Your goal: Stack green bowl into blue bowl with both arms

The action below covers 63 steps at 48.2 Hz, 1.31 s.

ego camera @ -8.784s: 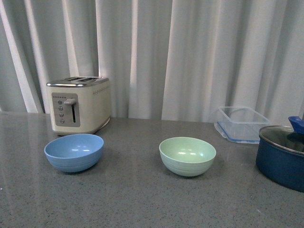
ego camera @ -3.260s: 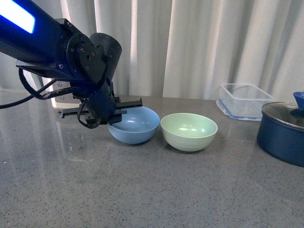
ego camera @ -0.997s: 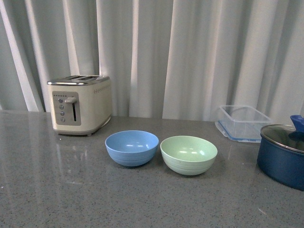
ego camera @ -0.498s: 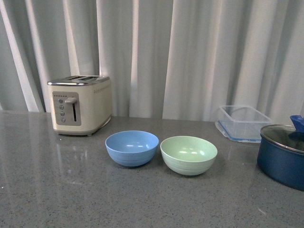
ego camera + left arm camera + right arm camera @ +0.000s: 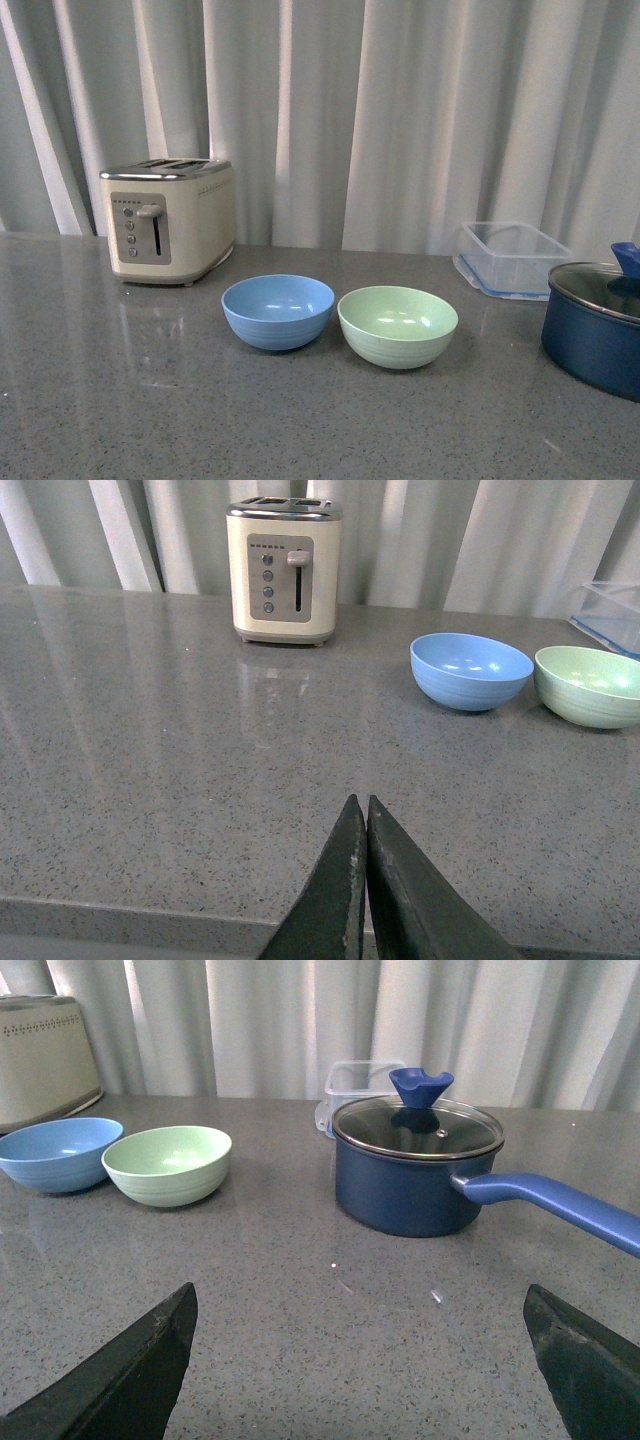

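The blue bowl (image 5: 278,311) and the green bowl (image 5: 397,326) stand upright side by side mid-counter, almost touching, blue to the left; both are empty. Neither arm shows in the front view. In the left wrist view my left gripper (image 5: 362,802) is shut with nothing between its fingers, low over the counter's near edge, well short of the blue bowl (image 5: 471,670) and green bowl (image 5: 591,685). In the right wrist view my right gripper (image 5: 360,1295) is wide open and empty, back from the green bowl (image 5: 168,1164) and blue bowl (image 5: 58,1153).
A cream toaster (image 5: 167,221) stands at the back left. A clear plastic container (image 5: 508,259) sits at the back right. A dark blue lidded pot (image 5: 418,1165) with a long handle (image 5: 555,1207) stands right of the green bowl. White curtains hang behind the grey counter (image 5: 300,420).
Since 8.8 s ago the blue bowl has moved right, beside the green bowl; my left arm was at it 3.3 s ago and has left the front view. Nothing differs over the last second.
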Motion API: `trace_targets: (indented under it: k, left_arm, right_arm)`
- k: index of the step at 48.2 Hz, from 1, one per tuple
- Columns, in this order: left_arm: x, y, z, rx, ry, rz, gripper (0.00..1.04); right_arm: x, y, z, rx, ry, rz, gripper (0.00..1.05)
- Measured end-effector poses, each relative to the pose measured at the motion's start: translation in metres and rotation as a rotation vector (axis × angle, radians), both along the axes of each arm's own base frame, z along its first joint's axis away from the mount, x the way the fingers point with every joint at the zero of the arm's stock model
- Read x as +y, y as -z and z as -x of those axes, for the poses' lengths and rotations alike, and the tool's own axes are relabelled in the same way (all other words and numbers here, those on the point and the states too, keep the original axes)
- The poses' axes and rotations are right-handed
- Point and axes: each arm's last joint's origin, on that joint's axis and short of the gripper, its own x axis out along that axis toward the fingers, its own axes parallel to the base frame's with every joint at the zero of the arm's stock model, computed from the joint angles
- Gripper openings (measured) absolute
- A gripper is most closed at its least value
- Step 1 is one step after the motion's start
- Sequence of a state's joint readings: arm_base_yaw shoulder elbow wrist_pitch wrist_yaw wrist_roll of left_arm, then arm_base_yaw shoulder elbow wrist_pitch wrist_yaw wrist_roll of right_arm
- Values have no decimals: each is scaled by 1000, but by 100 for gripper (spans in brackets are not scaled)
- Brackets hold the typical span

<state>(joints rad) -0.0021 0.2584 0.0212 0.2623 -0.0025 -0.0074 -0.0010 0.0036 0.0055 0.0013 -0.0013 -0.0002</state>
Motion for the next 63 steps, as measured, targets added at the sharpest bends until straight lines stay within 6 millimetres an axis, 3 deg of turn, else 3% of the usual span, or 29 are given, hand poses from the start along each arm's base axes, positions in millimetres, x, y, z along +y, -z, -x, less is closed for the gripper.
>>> trace_targets:
  k: [34,37,45,47,48,51,56,63]
  left_arm:
    - [0,4,17,8,0,0,6]
    - [0,4,17,8,0,0,15]
    - [0,4,17,7,0,0,51]
    - [0,4,17,7,-1,0,59]
    - [0,4,17,7,0,0,63]
    - [0,4,17,7,0,0,77]
    - [0,4,17,7,0,-1,98]
    - [0,4,17,7,0,-3,98]
  right_arm:
    - [0,0,0,0,0,0,95]
    - [0,0,0,0,0,0,95]
    - [0,0,0,2,1,0,95]
    - [1,0,0,100,29,20,95]
    - [3,-4,-2,232,51,45,95]
    - [16,-21,-19,473,17,135,95]
    - [53,-63,-64,509,-99,216,95]
    - [102,-84,-113,564,-200,254,95]
